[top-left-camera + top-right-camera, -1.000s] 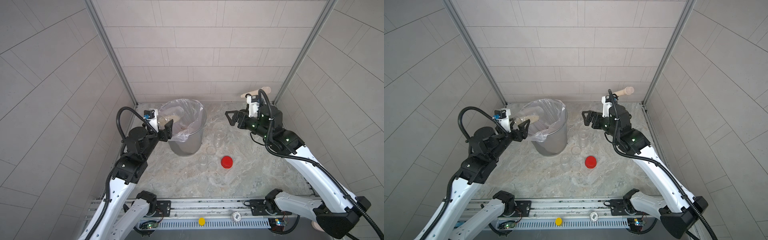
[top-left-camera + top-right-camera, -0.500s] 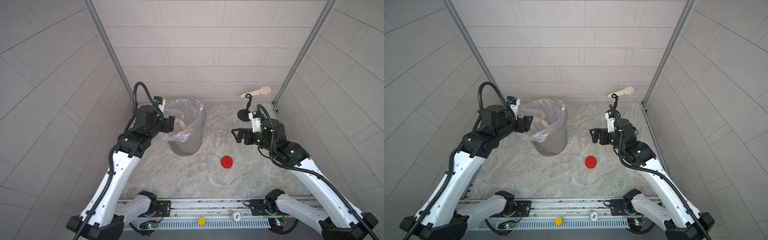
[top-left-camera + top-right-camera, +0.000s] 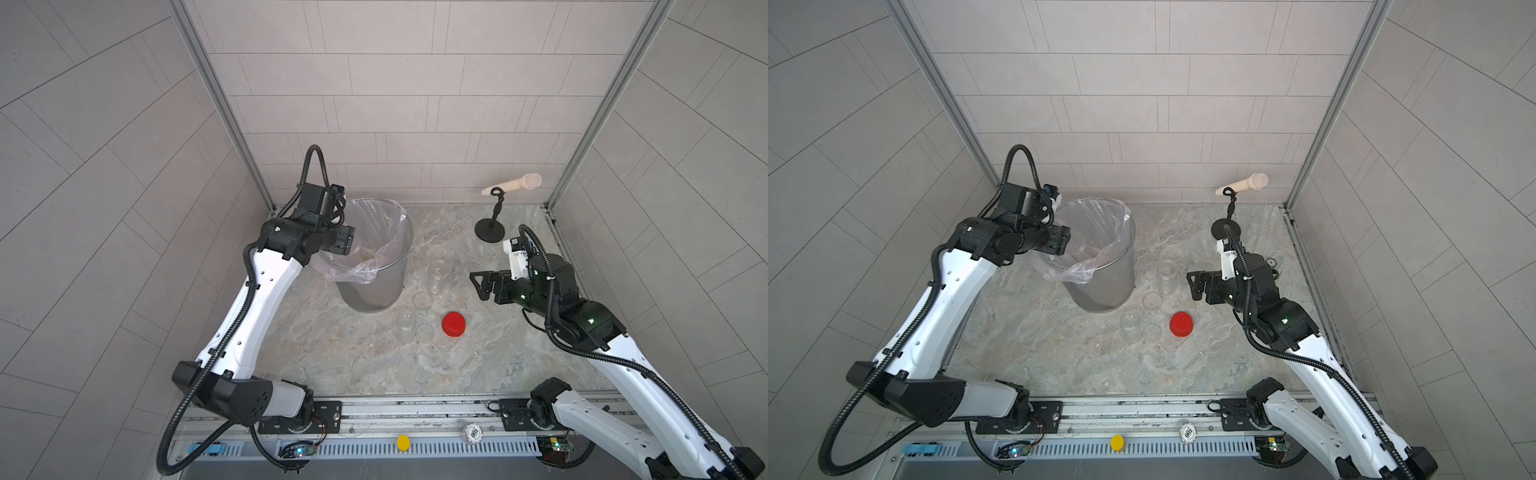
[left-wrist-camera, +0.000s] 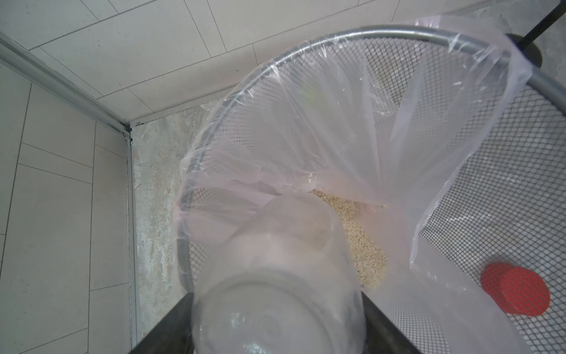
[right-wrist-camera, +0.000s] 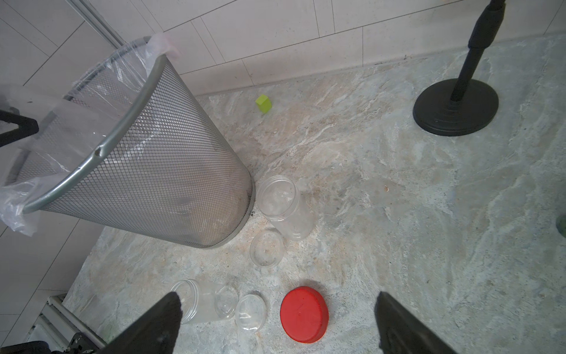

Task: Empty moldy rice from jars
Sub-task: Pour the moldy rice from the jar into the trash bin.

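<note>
My left gripper (image 3: 347,243) is shut on a clear jar (image 4: 284,260), tipped with its mouth inside the lined metal bin (image 3: 409,232). The held jar (image 3: 1077,249) looks see-through, with no grains showing inside. Moldy rice (image 4: 364,245) lies as a beige heap on the liner below it. Two more clear jars (image 3: 438,276) (image 3: 406,326) stand open on the table beside two clear lids (image 3: 422,300) (image 3: 424,331) and a red lid (image 3: 454,324). My right gripper (image 3: 480,286) hangs open, right of these, holding nothing.
A black microphone stand (image 3: 490,228) stands at the back right. A small green cube (image 5: 264,103) lies near the back wall behind the bin (image 5: 168,171). Tiled walls close in both sides and the back.
The left arm rose and swung the jar from the bin's rim over its opening; the beige filling is gone from the jar. The right gripper drew back toward the front, still open.
</note>
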Robot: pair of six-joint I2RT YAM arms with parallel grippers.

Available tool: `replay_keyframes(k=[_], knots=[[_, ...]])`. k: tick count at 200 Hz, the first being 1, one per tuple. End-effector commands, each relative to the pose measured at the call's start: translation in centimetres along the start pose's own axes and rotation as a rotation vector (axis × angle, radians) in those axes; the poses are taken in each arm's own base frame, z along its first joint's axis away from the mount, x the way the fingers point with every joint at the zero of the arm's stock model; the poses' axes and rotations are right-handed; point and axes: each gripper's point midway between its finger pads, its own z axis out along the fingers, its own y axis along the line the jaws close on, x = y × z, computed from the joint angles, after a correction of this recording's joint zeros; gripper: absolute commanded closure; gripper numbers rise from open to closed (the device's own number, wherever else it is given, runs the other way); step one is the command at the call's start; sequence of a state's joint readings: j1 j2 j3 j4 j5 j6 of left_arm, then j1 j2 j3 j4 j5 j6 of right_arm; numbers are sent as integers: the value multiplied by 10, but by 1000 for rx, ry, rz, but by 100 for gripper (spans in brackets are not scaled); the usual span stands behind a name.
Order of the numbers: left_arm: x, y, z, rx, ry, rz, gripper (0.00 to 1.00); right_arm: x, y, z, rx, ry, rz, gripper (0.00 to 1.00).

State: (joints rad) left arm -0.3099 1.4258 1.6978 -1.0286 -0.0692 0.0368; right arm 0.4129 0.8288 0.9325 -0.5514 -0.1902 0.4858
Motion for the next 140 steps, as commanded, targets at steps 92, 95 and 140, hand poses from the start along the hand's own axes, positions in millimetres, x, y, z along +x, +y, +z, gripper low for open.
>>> replay_keyframes(k=[92,95,140], knots=[[-2,-39,17,143,155,212,87,12,-12,-1,45,19,3,0],[-2,-39,17,146,159,218,87,12,-12,-1,47,19,3,0],[-21,-19,-11,67,76,229,86,15,-13,4,43,30,12,0]])
